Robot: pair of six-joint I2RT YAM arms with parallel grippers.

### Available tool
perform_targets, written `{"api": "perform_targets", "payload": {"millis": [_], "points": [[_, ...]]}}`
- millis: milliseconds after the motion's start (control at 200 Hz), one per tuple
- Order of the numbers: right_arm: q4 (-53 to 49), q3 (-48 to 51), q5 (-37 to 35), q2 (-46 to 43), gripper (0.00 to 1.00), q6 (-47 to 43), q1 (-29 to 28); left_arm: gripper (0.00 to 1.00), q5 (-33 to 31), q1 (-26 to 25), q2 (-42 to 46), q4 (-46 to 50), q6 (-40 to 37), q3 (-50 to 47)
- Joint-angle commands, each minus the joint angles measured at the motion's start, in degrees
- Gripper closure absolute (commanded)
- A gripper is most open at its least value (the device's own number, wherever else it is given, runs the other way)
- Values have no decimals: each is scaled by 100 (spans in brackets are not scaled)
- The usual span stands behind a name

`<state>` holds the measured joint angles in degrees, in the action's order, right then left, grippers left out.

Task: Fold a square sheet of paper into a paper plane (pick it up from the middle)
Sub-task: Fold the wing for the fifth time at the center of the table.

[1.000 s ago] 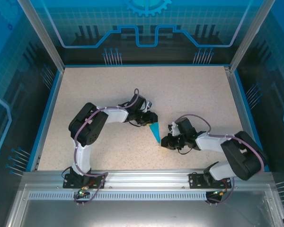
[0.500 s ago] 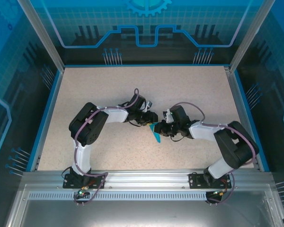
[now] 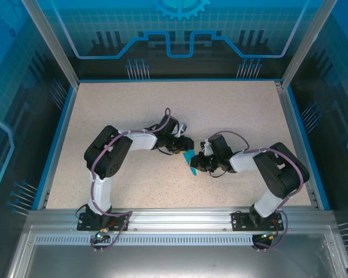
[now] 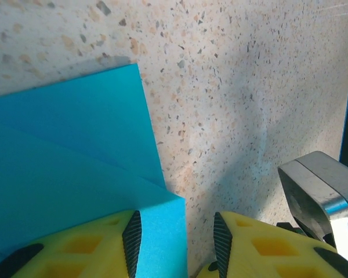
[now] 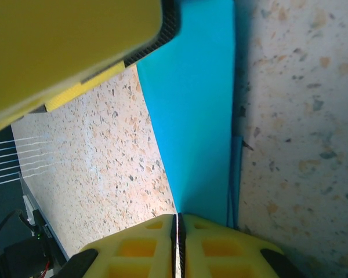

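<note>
The speckled table (image 3: 133,104) sits inside a blue rim (image 3: 58,145) with glass walls rising from it. On it, just right of the middle, lies the teal paper plane (image 3: 190,163), a folded wedge. Its wide end points to 12 o'clock and its tip to 6 o'clock.

The left gripper (image 3: 184,146) is at the wide end and the right gripper (image 3: 198,164) is at the wedge's 3 o'clock side, so the two nearly meet over the paper.

From the left wrist we see the jaws standing moderately apart. One yellow finger (image 4: 87,249) lies on the paper, and the paper's corner reaches into the gap. The paper's free edge runs from 12 o'clock down toward 5 o'clock, and a fold line crosses it.

From the right wrist we see the yellow pads pressed together, with the paper's narrow end running down to their seam. We cannot tell whether they nip the paper or only touch it. A thin folded flap lines the paper's 3 o'clock edge.

Broad stretches of table lie toward 9, 12 and 2 o'clock, between the paper and the rim. Toward 6 o'clock, the table is open between both arms.
</note>
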<state>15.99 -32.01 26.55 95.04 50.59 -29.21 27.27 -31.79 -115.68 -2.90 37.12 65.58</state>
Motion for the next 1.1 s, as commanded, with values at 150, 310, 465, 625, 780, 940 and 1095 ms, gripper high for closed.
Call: {"api": "perform_targets", "payload": {"millis": [150, 310, 465, 625, 780, 940, 1095], "points": [[-623, 276, 52, 79, 89, -163, -23, 58, -242, 644, -183, -43, -139, 115], [-581, 243, 104, 100, 89, -137, -20, 57, -196, 843, -275, 190, -323, 320], [-613, 144, 167, 84, 88, -168, -27, 56, -176, 986, -230, 541, -507, 636], [-641, 73, 184, 56, 88, -165, -34, 56, -277, 1034, -106, 1080, -784, 1070], [-607, 25, 202, 84, 88, -156, -24, 55, -253, 1061, 202, 1192, -694, 1090], [-478, -19, 236, 80, 87, -100, -49, 55, -142, 1018, 709, 1240, -567, 813], [-624, -140, 59, 75, 87, -42, -102, 55, -375, 825, 1221, 1323, -380, 377]]}}
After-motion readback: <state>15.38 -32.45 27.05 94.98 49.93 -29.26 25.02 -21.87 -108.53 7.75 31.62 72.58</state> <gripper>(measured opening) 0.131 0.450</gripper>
